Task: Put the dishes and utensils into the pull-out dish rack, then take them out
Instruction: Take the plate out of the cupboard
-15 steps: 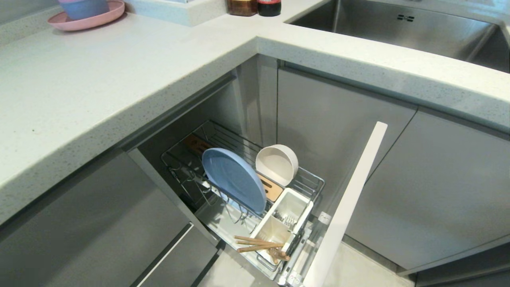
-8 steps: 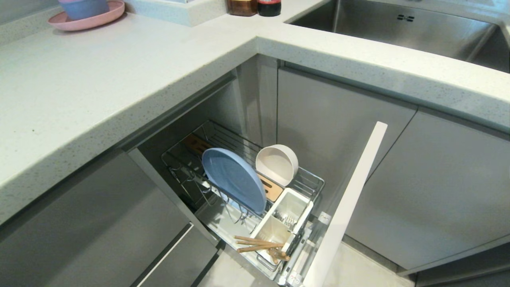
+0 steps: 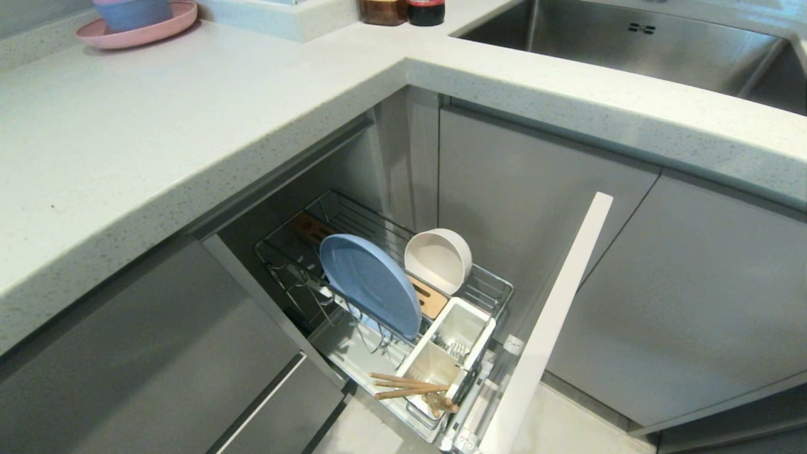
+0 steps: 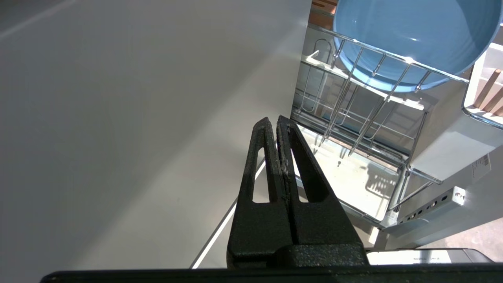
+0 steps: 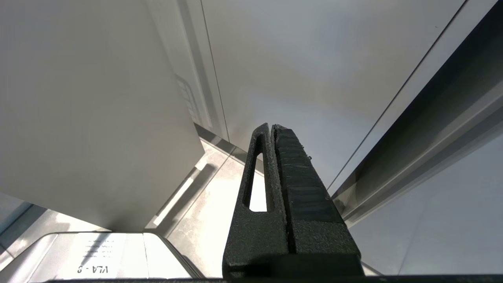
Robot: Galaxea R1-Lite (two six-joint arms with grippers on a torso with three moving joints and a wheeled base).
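The pull-out dish rack stands drawn out of the corner cabinet, its pale front panel angled outward. A light-blue plate stands on edge among the prongs, and its rim also shows in the left wrist view. An off-white bowl leans beside it. Wooden chopsticks lie across the near white cup, and metal cutlery sits in the other cup. Neither arm appears in the head view. My left gripper is shut and empty, low beside the rack. My right gripper is shut and empty, facing grey cabinet doors.
A speckled L-shaped countertop overhangs the rack. A pink plate with stacked bowls sits at the far left, two bottles at the corner, and a steel sink at the right. Grey cabinet fronts flank the rack.
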